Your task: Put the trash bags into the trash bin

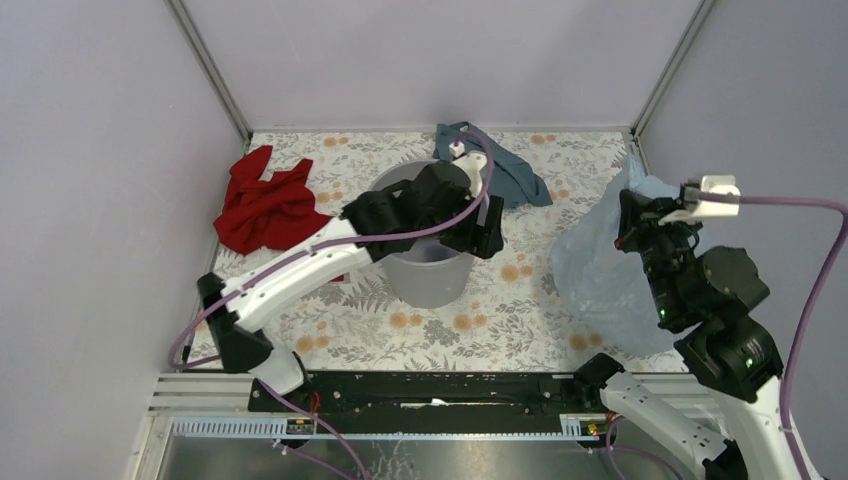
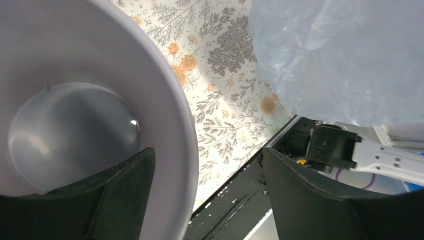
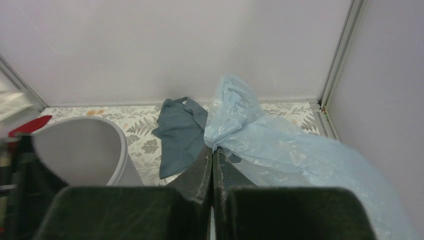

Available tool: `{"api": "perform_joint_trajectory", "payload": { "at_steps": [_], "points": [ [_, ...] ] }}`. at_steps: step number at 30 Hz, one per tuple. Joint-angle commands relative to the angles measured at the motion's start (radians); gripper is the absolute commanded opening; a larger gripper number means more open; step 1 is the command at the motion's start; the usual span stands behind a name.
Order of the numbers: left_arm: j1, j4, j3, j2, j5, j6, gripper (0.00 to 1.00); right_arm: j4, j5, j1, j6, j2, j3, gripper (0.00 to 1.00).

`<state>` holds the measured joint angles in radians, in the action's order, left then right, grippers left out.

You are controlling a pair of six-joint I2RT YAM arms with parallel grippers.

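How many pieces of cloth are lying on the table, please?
2. The red cloth lies at the far left; the teal-grey cloth lies at the far edge, behind the bin. The plastic bag could hide another.

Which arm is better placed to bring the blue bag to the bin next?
Right. The right gripper is shut on the bag; the left gripper is open, straddling the bin's rim, away from the bag.

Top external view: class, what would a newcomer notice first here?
The pale blue trash bag billows on the right, pinched in the right gripper. At centre, the open left gripper straddles the rim of the grey trash bin. A red cloth lies at the back left.
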<state>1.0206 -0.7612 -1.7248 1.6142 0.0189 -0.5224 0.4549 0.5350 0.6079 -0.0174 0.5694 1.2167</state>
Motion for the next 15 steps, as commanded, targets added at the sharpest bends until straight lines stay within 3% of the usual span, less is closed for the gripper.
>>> {"api": "perform_joint_trajectory", "payload": {
  "at_steps": [1, 5, 10, 15],
  "points": [
    [0.002, 0.075, 0.042, -0.219, 0.044, 0.034, 0.85, -0.056, 0.041, 0.005, 0.106, 0.122, 0.123, 0.00],
    [0.002, 0.139, 0.196, -0.447, 0.144, 0.030, 0.97, -0.177, -0.051, 0.004, 0.109, 0.274, 0.275, 0.00],
    [0.001, 0.167, 0.343, -0.721, 0.215, 0.020, 0.99, -0.277, -0.468, 0.004, 0.011, 0.556, 0.535, 0.00],
    [0.001, 0.101, 0.392, -0.888, 0.281, -0.026, 0.99, -0.400, -0.928, 0.014, -0.294, 0.882, 0.916, 0.00]
  ]
}}
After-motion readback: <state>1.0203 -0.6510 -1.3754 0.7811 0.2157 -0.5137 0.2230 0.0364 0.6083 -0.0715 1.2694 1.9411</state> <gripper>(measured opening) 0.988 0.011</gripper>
